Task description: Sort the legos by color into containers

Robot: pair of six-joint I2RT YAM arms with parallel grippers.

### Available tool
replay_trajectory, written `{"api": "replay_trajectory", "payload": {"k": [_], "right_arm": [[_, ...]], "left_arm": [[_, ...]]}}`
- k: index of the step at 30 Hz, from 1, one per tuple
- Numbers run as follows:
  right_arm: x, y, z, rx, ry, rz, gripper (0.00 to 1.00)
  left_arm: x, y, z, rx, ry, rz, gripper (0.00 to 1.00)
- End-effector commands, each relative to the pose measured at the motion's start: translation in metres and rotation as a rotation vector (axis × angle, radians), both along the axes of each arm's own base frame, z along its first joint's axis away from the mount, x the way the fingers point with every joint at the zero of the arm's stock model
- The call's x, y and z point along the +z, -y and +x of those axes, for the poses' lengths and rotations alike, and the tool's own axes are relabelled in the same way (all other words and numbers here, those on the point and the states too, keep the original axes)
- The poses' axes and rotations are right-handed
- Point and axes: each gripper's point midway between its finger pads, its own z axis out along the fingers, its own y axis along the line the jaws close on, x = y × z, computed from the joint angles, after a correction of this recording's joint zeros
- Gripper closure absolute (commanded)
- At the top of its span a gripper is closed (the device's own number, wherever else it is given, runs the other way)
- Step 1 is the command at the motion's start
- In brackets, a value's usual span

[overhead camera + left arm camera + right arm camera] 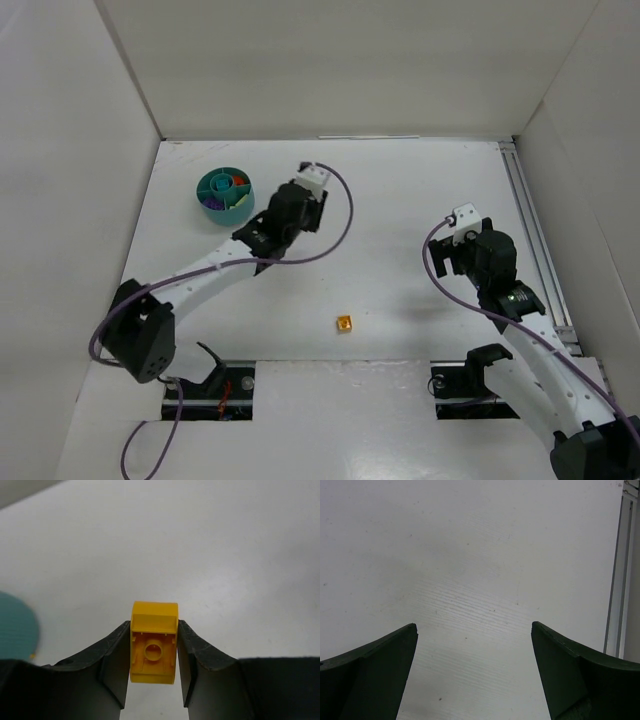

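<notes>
The round teal bowl stands at the back left; purple, orange and yellow bits lie in its compartments. Its rim shows at the left edge of the left wrist view. My left gripper is just right of the bowl, held above the table. It is shut on a yellow lego brick, whose hollow underside faces the camera between the jaws. A small yellow-orange brick lies on the table near the front middle. My right gripper is open and empty over bare table.
White walls enclose the table on the left, back and right. A metal rail runs along the right side; it also shows in the right wrist view. Both arm bases sit at the near edge.
</notes>
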Motion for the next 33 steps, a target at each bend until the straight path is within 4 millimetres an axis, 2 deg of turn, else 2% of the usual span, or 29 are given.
{"api": "replay_trajectory", "payload": {"k": [1,2,3,5,6,8,9,12,13,15,16,17,22,23,25,26,28,30,33], "right_arm": [[0.008,0.005,0.003,-0.017,0.038,-0.003,0.00],[0.008,0.005,0.003,-0.017,0.038,-0.003,0.00],[0.008,0.005,0.003,-0.017,0.038,-0.003,0.00],[0.008,0.007,0.004,-0.027,0.039,-0.008,0.00],[0.008,0.007,0.004,-0.027,0.039,-0.008,0.00],[0.006,0.010,0.004,-0.046,0.032,-0.018,0.00],[0.008,0.010,0.006,-0.047,0.041,-0.016,0.00],[0.006,0.011,0.008,-0.056,0.027,-0.024,0.00],[0.001,0.012,0.007,-0.056,0.008,-0.029,0.00],[0.005,0.013,0.009,-0.064,0.018,-0.031,0.00],[0.003,0.014,0.009,-0.073,0.008,-0.037,0.00],[0.003,0.014,0.009,-0.073,0.008,-0.037,0.00],[0.002,0.023,0.012,-0.116,-0.008,-0.059,0.00],[0.002,0.023,0.012,-0.116,-0.008,-0.059,0.00],[0.002,0.025,0.013,-0.126,-0.017,-0.066,0.00],[0.000,0.025,0.014,-0.125,-0.026,-0.069,0.00],[-0.003,0.025,0.014,-0.125,-0.035,-0.071,0.00],[-0.006,0.026,0.014,-0.133,-0.045,-0.079,0.00],[-0.008,0.026,0.017,-0.132,-0.060,-0.083,0.00]], "left_arm": [[0.060,-0.060,0.032,0.251,0.134,-0.171,0.78],[0.075,-0.074,0.034,0.275,0.172,-0.226,0.78],[0.085,-0.101,0.044,0.339,0.194,-0.263,0.78],[0.101,-0.132,0.052,0.425,0.240,-0.327,0.78],[0.109,-0.164,0.058,0.502,0.266,-0.345,0.78],[0.116,-0.201,0.066,0.646,0.284,-0.422,0.77],[0.122,-0.234,0.075,0.734,0.304,-0.448,0.77],[0.114,-0.271,0.088,0.851,0.270,-0.488,0.76],[0.112,-0.286,0.099,0.895,0.271,-0.477,0.76],[0.109,-0.301,0.109,0.970,0.276,-0.463,0.76],[0.092,-0.309,0.116,1.005,0.237,-0.431,0.76],[0.104,-0.315,0.124,1.024,0.261,-0.454,0.76],[0.090,-0.337,0.149,1.109,0.246,-0.501,0.73],[0.079,-0.337,0.156,1.115,0.225,-0.488,0.73],[0.072,-0.337,0.163,1.115,0.223,-0.487,0.73],[0.062,-0.337,0.168,1.118,0.212,-0.480,0.72],[0.063,-0.336,0.175,1.107,0.211,-0.485,0.72],[0.053,-0.334,0.180,1.103,0.194,-0.490,0.72],[0.048,-0.332,0.184,1.086,0.206,-0.505,0.72]]}}
